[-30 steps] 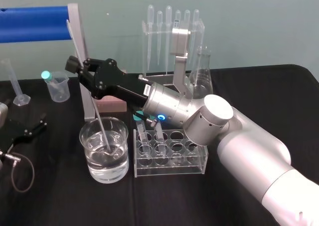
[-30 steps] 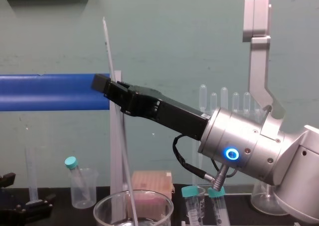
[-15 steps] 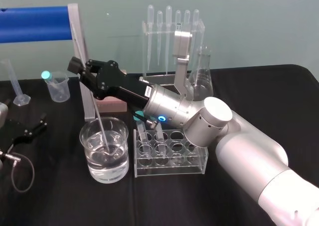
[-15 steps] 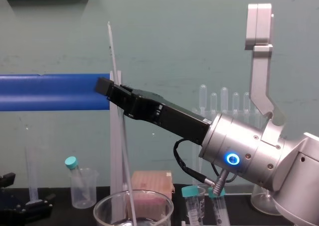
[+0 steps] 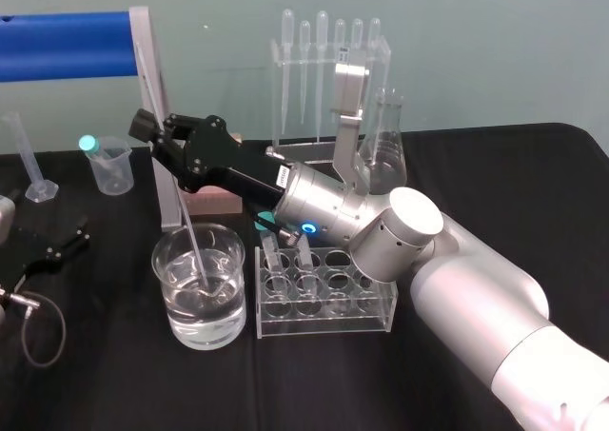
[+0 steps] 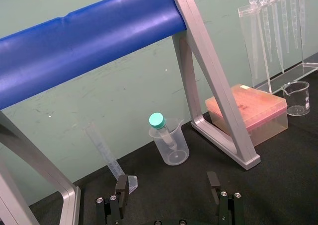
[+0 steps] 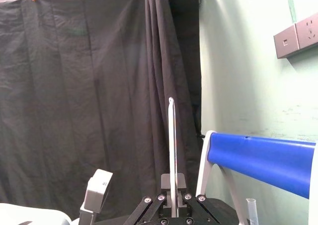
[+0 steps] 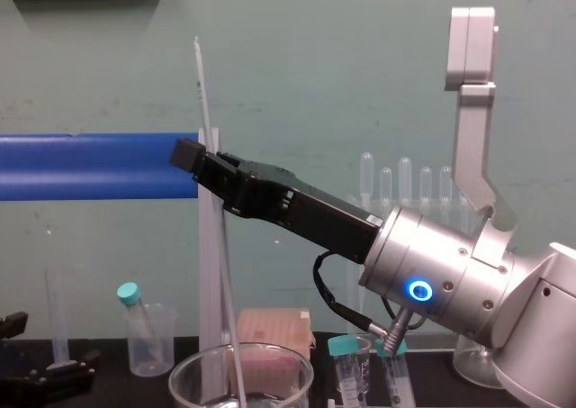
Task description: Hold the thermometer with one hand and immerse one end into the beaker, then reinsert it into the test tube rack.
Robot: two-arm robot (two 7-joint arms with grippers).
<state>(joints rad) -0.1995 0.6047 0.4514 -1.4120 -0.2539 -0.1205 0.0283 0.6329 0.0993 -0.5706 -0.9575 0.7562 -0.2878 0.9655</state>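
Observation:
The thermometer [image 5: 186,226] is a thin whitish rod leaning slightly, its lower end down in the water of the beaker [image 5: 200,293]. My right gripper [image 5: 150,131] is shut on the rod's upper half, above and behind the beaker. The chest view shows the thermometer [image 8: 209,156] passing through the right gripper [image 8: 200,156] down into the beaker [image 8: 238,372]. In the right wrist view the thermometer [image 7: 171,150] rises straight from between the fingers. The clear test tube rack [image 5: 324,293] stands just right of the beaker. My left gripper [image 6: 168,185] is held open above the table at the left.
A pipette stand [image 5: 328,79] and a conical flask [image 5: 385,150] stand behind the rack. A blue roller on a metal frame [image 5: 67,46], a pink box [image 5: 214,201], a small cup with a teal-capped tube [image 5: 107,165] and a measuring cylinder [image 5: 29,160] are at back left.
The right arm has shifted slightly and the thermometer now stands a little more upright, its end still in the beaker. The left arm has not moved.

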